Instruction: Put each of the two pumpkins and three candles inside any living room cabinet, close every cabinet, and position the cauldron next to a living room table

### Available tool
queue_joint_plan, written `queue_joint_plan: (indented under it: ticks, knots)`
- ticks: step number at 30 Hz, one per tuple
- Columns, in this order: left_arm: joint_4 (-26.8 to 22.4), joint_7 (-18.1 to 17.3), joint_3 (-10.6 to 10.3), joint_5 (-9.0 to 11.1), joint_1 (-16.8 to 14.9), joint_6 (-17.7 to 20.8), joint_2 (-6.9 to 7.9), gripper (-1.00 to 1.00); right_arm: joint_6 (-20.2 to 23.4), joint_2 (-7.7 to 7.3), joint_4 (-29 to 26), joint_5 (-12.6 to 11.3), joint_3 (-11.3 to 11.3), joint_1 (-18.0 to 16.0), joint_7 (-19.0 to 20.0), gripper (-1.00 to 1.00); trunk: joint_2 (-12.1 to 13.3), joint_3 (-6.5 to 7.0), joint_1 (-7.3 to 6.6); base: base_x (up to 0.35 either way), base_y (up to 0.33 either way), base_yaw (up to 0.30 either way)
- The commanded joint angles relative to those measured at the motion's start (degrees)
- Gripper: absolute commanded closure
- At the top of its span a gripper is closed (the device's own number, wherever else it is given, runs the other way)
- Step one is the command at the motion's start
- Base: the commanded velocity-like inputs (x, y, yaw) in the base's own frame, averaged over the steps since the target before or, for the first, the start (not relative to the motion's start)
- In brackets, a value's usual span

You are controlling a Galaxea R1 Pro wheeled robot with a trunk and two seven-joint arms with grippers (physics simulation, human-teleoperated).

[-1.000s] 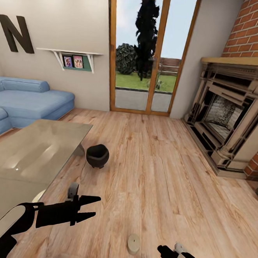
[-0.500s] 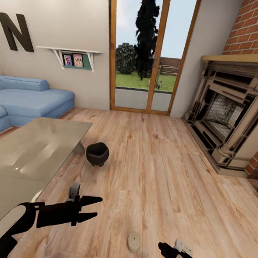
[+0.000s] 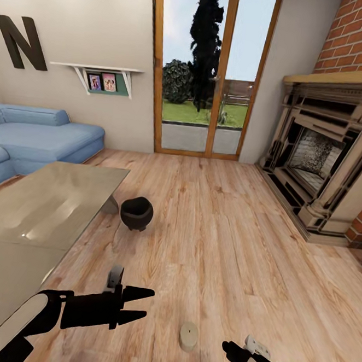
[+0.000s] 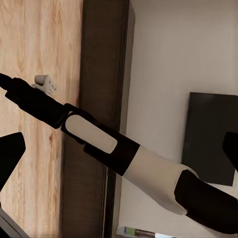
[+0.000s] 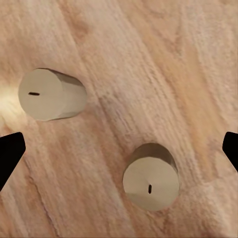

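Two stubby beige candles stand on the wood floor below my right gripper (image 5: 120, 148), one candle (image 5: 52, 94) further off and the other candle (image 5: 150, 179) nearer; its fingers are spread wide and open with nothing between them. The head view has one candle (image 3: 188, 336) just left of the right arm's tip (image 3: 227, 348). My left gripper (image 3: 148, 303) hovers open and empty over the floor, left of that candle. The black cauldron (image 3: 136, 213) sits on the floor by the glass table's corner (image 3: 112, 178). The dark-brown cabinet (image 4: 94, 99) runs along the wall. The pumpkins are out of view.
A blue sofa (image 3: 37, 135) stands behind the table at the left. A brick fireplace (image 3: 325, 161) fills the right wall and a glass door (image 3: 209, 74) the far wall. A black TV (image 4: 208, 134) hangs above the cabinet. Open floor lies mid-room.
My left gripper has moved a little to the right and nearer, still open. The head view has shifted slightly. The right arm is almost where it was.
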Motion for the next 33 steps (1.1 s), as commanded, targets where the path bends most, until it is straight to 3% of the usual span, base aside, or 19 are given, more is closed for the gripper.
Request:
queue_joint_plan:
  ticks: [1, 8, 27, 33]
  knots:
    - [0.0, 0.6, -0.1, 0.6, 0.0, 0.0, 0.01, -1.0, 0.2, -0.03, 0.0, -0.5, 0.5, 0.0, -0.1, -1.0, -0.4, -0.23, 0.22, 0.0, 0.0, 0.0]
    - [0.0, 0.5, -0.1, 0.7, 0.0, 0.0, 0.05, -1.0, 0.0, 0.04, -0.5, -0.3, 0.5, 0.0, -5.0, -1.0, -3.2, -1.49, 1.75, 0.0, 0.0, 0.0]
    - [0.1, 0.5, 0.0, 0.6, 0.0, 0.0, 0.08, -1.0, 0.2, -0.04, -0.6, 1.3, 0.5, 0.0, -5.3, -1.0, -10.9, -4.9, 5.93, 0.0, 0.0, 0.0]
    - [0.1, 0.5, 0.1, 0.6, 0.0, 0.0, 0.12, -1.0, 2.9, -0.04, -0.6, 1.3, 0.5, 0.0, -5.3, -1.0, -13.3, -5.98, 7.25, 0.0, 0.0, 0.0]
